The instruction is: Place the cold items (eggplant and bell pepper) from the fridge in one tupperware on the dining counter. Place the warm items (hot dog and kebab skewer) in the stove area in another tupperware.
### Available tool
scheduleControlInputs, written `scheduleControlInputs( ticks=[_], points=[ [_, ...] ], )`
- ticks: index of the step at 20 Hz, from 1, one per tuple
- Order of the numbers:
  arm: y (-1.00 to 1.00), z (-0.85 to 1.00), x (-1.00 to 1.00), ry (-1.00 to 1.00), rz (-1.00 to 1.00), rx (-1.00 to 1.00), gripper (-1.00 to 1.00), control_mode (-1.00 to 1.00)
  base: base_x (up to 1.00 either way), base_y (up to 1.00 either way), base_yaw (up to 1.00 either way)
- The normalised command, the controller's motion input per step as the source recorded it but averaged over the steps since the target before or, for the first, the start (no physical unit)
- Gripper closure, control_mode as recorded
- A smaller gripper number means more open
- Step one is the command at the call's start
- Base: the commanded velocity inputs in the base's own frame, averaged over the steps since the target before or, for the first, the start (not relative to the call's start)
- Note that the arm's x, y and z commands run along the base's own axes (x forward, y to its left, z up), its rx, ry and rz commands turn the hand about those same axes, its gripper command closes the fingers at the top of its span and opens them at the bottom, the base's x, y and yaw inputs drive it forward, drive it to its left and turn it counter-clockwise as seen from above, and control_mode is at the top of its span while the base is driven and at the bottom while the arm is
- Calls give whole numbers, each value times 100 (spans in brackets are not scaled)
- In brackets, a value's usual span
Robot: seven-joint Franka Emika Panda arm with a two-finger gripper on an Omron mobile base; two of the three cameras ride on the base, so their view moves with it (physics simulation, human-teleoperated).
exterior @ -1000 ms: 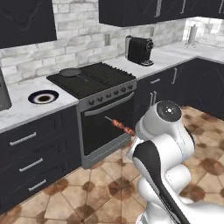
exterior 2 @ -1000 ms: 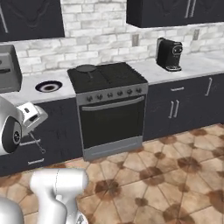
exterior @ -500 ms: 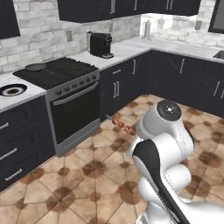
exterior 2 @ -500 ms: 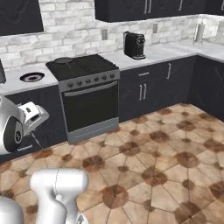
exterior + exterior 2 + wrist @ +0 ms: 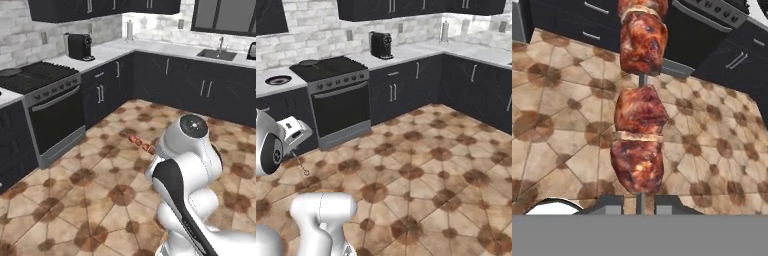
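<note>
Gripping skewer (image 5: pixel 640 125) | gripper (image 5: pixel 640 202) closed on its stick | meat chunks above tiled floor (image 5: pixel 557 115) | stove (image 5: pixel 47 107) well apart

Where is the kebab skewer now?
The gripper holds the kebab skewer above the tiled floor, right of the stove in the left base view.

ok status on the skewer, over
Gripper shut on kebab skewer. Skewer carried above tiled floor, stove off behind. Nothing in the way.
</note>
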Motion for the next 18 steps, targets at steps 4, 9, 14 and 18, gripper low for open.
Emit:
scheduleControlInputs(
  ticks=[4,9,14,18],
  points=[
    [0,0,0,0,0,0,100,100,-100,-5,-30],
    [0,0,0,0,0,0,100,100,-100,-6,-30],
    [0,0,0,0,0,0,100,100,-100,-5,-30],
    [0,0,0,0,0,0,100,100,-100,-1,-29]
  ],
)
